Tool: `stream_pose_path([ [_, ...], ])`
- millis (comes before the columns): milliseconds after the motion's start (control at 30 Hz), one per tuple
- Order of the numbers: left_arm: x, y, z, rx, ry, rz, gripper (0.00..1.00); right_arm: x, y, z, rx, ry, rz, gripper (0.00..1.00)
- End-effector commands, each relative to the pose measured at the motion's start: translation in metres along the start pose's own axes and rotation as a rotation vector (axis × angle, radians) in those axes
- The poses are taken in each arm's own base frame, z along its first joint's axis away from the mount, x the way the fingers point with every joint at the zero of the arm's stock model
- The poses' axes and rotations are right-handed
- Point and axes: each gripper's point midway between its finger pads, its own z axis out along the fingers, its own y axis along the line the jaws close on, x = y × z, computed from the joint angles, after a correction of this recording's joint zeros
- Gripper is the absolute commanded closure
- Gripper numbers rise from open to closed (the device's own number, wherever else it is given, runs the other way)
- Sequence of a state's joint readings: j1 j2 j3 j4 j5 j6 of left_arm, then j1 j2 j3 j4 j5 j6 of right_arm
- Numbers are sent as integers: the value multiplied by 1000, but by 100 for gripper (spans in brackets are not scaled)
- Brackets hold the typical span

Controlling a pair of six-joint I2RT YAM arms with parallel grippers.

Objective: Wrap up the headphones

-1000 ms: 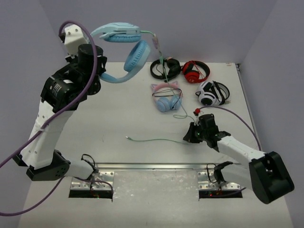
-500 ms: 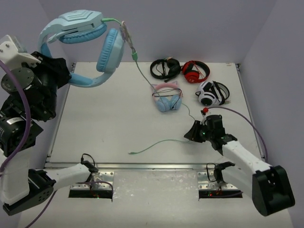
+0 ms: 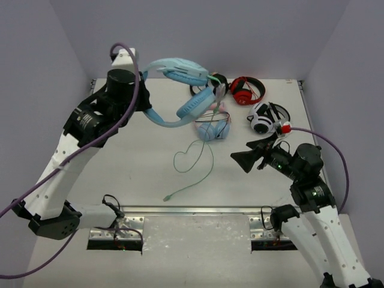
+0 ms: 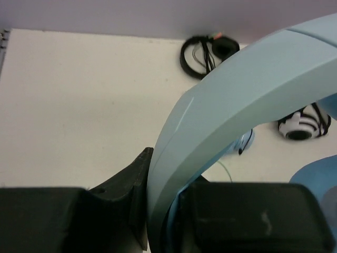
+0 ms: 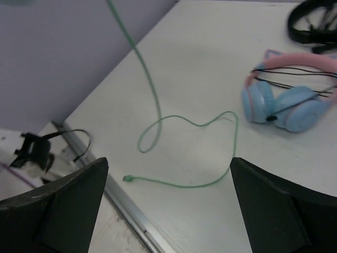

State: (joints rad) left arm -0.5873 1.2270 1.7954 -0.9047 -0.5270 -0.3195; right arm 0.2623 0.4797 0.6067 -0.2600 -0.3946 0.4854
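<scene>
While L gripper (image 3: 141, 103) clamps headphones (image 3: 180, 67) aloft, I see cable (image 5: 156, 100) slack on worktop (image 3: 126, 168), left of wide-apart R gripper (image 3: 247, 158), R arm nearer.

I see my right gripper (image 5: 168, 162) spread wide over the table (image 5: 210, 58); the cable (image 5: 157, 103) (green, one loop) lies near the pink headphones (image 5: 287, 97).
</scene>
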Motion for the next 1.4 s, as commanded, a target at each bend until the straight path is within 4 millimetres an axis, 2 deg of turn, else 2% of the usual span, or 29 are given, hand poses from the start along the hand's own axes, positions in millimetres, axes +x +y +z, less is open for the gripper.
stream_pose_path([
  [0,-4,-43,-3,226,-5,-43,100,-1,68,1,-445,90,-70,1],
  [33,0,-46,-2,240,11,-46,100,-1,70,5,-470,99,-50,1],
  [67,2,-49,-2,246,19,-62,100,10,66,13,-480,133,-19,1],
  [167,12,-56,2,264,56,-76,100,15,78,30,-555,115,-63,1],
  [200,14,-58,5,263,67,-78,100,26,91,34,-594,150,-79,1],
  [333,19,-69,6,302,101,-95,100,45,83,72,-495,174,-117,4],
  [367,20,-69,6,298,108,-109,100,56,73,81,-458,196,-96,12],
  [400,19,-69,5,296,105,-118,100,54,71,86,-453,164,-102,22],
  [433,16,-67,6,283,94,-129,100,58,67,90,-434,159,-86,39],
  [467,11,-65,3,275,83,-154,100,74,56,92,-401,172,-69,46],
  [500,7,-63,1,267,69,-163,100,75,55,96,-405,143,-74,55],
  [533,3,-58,1,244,53,-171,100,81,51,96,-391,144,-59,83],
  [567,-4,-56,-4,240,34,-186,100,90,43,97,-368,128,-52,84],
  [633,-10,-55,-7,240,14,-200,100,110,33,95,-344,148,-26,77],
  [667,-13,-55,-10,247,6,-206,100,110,32,97,-341,134,-24,77],
  [700,-14,-55,-11,252,6,-208,100,112,29,98,-329,131,-22,82],
  [733,-13,-55,-12,255,8,-211,100,114,25,98,-308,129,-19,98],
  [767,-14,-54,-13,252,7,-213,100,114,16,100,-254,125,-16,99],
  [833,-14,-43,-11,200,-8,-202,100,105,10,97,-206,88,-37,99],
  [867,-11,-38,-7,166,-10,-189,100,109,1,94,-153,106,-38,99],
  [900,-11,-27,-5,108,-24,-181,100,90,-8,91,-82,40,-57,99],
  [967,-6,-20,-2,77,-19,-167,100,88,-23,82,10,19,-67,99],
  [1000,-4,-22,-3,90,-14,-167,100,83,-23,79,5,0,-101,97],
  [1033,-3,-26,-5,123,-13,-175,99,78,-15,75,-35,-16,-137,63],
  [1067,-3,-27,-4,126,-18,-179,100,79,-8,73,-76,-11,-139,63],
  [1100,-3,-28,-6,137,-18,-188,100,81,3,71,-140,5,-153,14],
  [1133,-3,-30,-5,142,-14,-193,100,78,8,71,-160,11,-158,5],
  [1233,-2,-34,-7,167,-1,-198,100,77,25,74,-256,43,-183,2],
  [1367,-4,-38,-11,189,4,-209,100,82,23,93,-261,95,-181,2],
])
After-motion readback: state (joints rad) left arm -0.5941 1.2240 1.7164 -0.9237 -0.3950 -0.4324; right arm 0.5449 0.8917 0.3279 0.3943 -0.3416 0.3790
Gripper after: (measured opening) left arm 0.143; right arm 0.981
